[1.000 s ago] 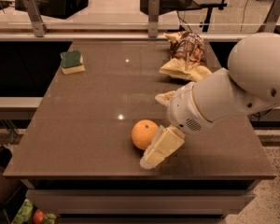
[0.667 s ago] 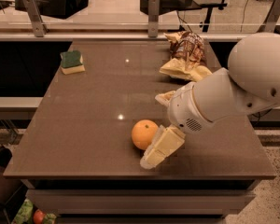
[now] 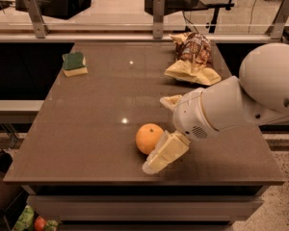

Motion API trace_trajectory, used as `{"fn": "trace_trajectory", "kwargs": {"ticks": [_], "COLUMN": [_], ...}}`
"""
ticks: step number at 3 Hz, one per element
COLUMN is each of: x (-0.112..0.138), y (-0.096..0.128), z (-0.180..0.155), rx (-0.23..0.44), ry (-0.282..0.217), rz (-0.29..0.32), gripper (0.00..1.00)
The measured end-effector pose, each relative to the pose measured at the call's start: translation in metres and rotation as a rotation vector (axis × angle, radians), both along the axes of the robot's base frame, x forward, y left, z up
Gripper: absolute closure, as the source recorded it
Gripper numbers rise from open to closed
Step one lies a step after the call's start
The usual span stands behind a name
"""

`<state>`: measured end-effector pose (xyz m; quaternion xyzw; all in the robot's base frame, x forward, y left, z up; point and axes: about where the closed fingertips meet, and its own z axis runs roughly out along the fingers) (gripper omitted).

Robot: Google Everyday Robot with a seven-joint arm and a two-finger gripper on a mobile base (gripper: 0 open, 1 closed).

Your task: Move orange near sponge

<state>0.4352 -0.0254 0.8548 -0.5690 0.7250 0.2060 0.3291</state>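
Observation:
The orange [image 3: 147,136] rests on the brown table [image 3: 86,129] near its front edge, at the middle. The sponge [image 3: 74,64], dark green on top with a pale yellow base, lies at the far left of the table, well apart from the orange. My gripper [image 3: 156,134] reaches in from the right and is open. Its near finger [image 3: 164,154] lies against the orange's lower right side. Its far finger [image 3: 169,101] is behind the orange and clear of it. The orange sits at the mouth of the open fingers.
A yellow-and-brown snack bag [image 3: 192,59] lies at the far right of the table. A railing with metal posts [image 3: 158,11] runs behind the table. Below the front left corner are a small red fruit [image 3: 40,223] and green packets [image 3: 24,219].

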Motion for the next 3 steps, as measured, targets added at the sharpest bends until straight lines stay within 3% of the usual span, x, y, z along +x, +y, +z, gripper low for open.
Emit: {"fn": "trace_trajectory", "kwargs": {"ticks": [1, 2, 3], "x": [-0.0004, -0.0030, -0.0039], "y": [0.0055, 0.0103, 0.0114], "z": [-0.0096, -0.0194, -0.0174], "rx": [0.048, 0.090, 0.089], "ry": [-0.002, -0.002, -0.008], "rz": [0.002, 0.009, 0.012], "gripper": [0.00, 0.18, 0.41]}}
